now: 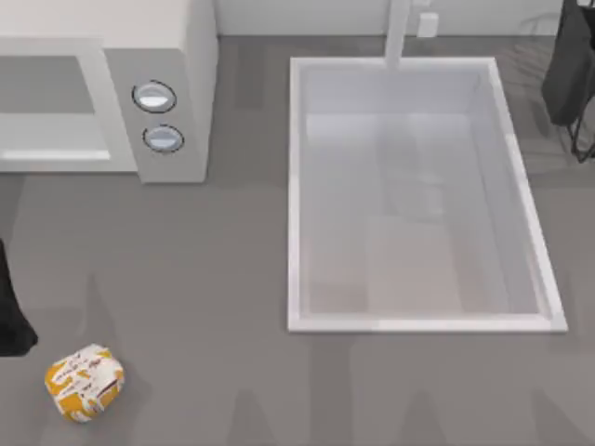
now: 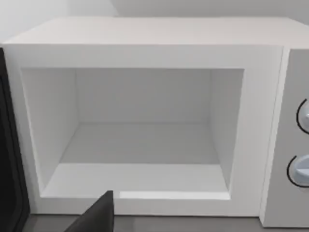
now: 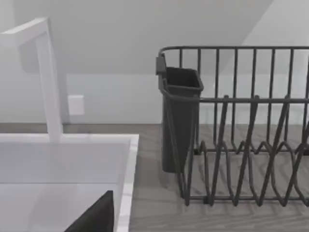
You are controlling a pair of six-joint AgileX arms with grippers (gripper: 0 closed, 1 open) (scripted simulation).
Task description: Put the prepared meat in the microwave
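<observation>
Jaws: you couldn't tell how either pair stood. Prepared meat lay near the tabletop's front-left corner, ungrasped; microwave stood open at the back-left corner. Pickup not begun. Your left arm at the left edge would need to descend onto the package.

Grey table: microwave, prepared meat, sink.

microwave — left part cut by edge | dish rack — right side cut off

Grey counter; white sink basin; dark dish rack; pale wall.
</observation>
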